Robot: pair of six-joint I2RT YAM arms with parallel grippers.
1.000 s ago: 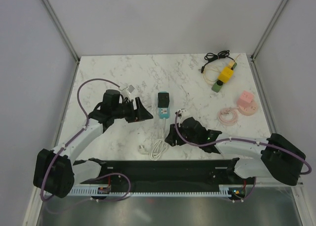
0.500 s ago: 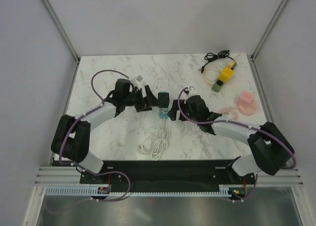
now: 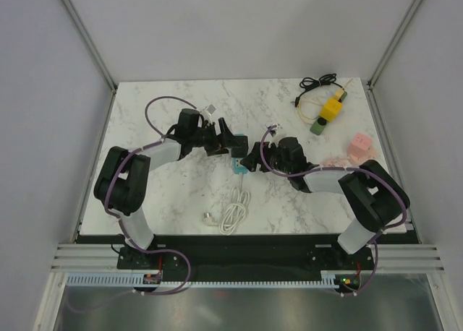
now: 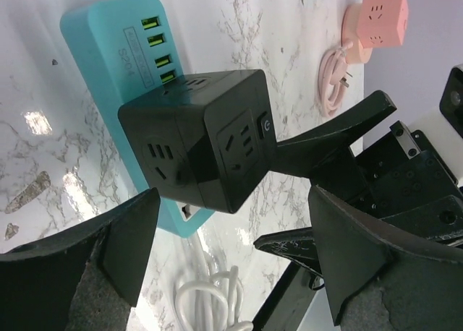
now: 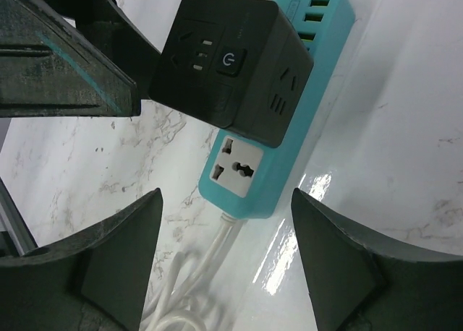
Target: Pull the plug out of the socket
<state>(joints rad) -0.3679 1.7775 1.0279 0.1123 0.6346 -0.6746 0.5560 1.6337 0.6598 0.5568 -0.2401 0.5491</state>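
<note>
A black cube plug (image 4: 202,147) sits plugged into a turquoise power strip (image 3: 238,157) at the middle of the marble table. It also shows in the right wrist view (image 5: 231,63) above the strip's (image 5: 289,150) free white socket. My left gripper (image 3: 227,144) is open just left of the strip, jaws wide, the cube ahead of the gap between them (image 4: 231,259). My right gripper (image 3: 250,160) is open just right of the strip, jaws wide, the strip's cable end ahead of the gap between them (image 5: 224,262). Neither gripper touches the cube.
The strip's white cable lies coiled (image 3: 233,214) toward the near edge. A yellow cube socket (image 3: 331,108) with a black cable and a green plug sits at the back right. A pink cube socket (image 3: 359,149) with a pink cable (image 3: 334,168) sits at the right.
Both arms have swung in toward the power strip, the left from the left side, the right from the near right. Both grippers now flank the cube, still open.
</note>
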